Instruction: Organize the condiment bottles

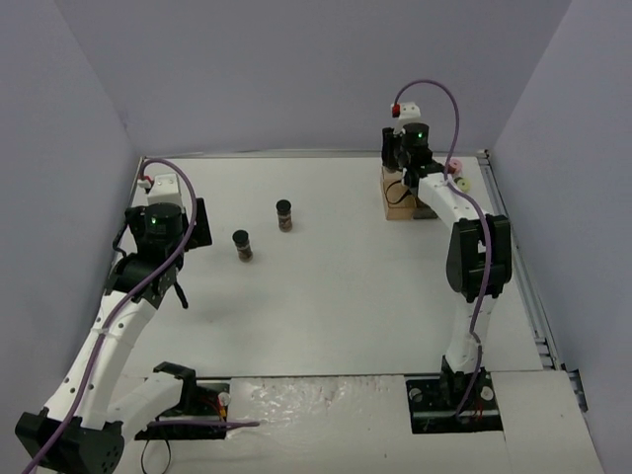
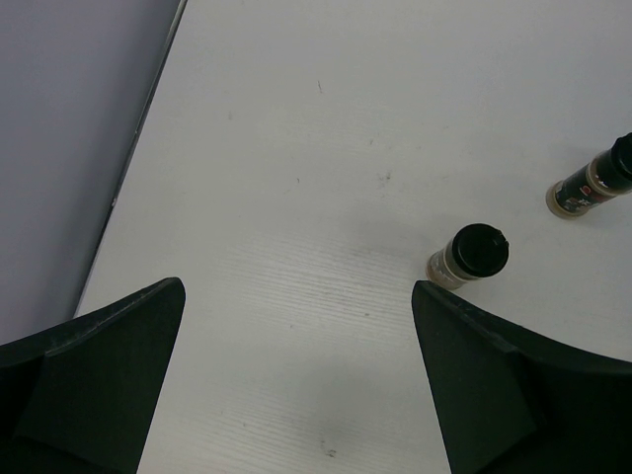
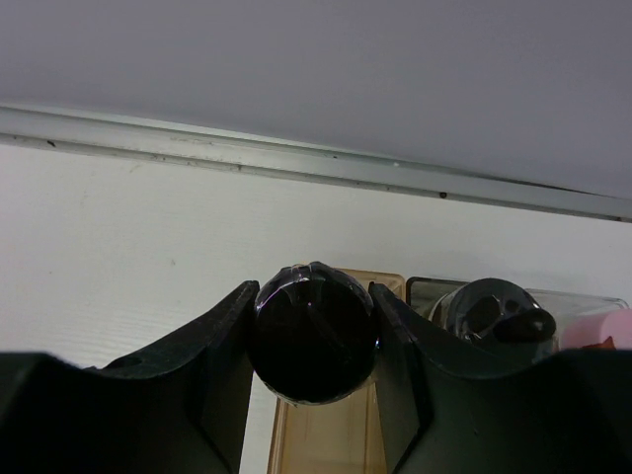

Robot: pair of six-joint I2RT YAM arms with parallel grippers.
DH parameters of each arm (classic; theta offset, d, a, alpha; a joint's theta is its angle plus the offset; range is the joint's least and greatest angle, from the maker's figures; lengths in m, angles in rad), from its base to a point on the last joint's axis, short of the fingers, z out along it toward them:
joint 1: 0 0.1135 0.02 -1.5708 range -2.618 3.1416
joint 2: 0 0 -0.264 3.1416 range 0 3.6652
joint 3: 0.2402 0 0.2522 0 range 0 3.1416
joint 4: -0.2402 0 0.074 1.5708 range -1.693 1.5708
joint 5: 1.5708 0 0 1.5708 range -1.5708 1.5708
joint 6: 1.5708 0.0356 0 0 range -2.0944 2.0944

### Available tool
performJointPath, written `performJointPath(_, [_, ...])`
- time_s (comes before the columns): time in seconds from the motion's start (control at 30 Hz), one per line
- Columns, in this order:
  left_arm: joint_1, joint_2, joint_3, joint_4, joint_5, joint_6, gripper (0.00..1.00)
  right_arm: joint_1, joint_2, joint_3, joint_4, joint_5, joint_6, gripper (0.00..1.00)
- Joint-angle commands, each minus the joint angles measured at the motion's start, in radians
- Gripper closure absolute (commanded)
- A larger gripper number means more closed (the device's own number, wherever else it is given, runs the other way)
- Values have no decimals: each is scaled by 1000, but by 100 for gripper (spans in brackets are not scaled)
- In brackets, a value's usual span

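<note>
Two black-capped condiment bottles stand on the white table, one (image 1: 242,245) nearer the left arm and one (image 1: 284,214) further back. In the left wrist view they appear as the nearer bottle (image 2: 472,255) just past the right finger and the further bottle (image 2: 592,183) at the right edge. My left gripper (image 2: 296,286) hangs open over bare table, holding nothing. My right gripper (image 3: 313,288) is shut on a black-capped bottle (image 3: 313,331) above the tray's amber compartment (image 3: 326,434). Another black-capped bottle (image 3: 494,311) sits in the grey compartment beside it. In the top view the right gripper (image 1: 393,163) is over the tray (image 1: 400,205).
The tray stands at the back right near the rear wall and a metal rail (image 3: 296,163). A pink cap (image 1: 454,166) and a yellow cap (image 1: 462,184) show behind the right arm. Pale grey walls close in the table on three sides.
</note>
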Motion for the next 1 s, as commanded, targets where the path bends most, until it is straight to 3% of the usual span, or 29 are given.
performJointPath(0.0, [6, 10, 19, 54, 2, -6, 3, -14, 63, 66, 56, 52, 36, 93])
performJointPath(0.33, [8, 31, 24, 52, 11, -6, 3, -34, 140, 41, 119, 75, 66, 93])
performJointPath(0.97, [9, 38, 27, 51, 19, -10, 3, -47, 28, -62, 190, 77, 62, 97])
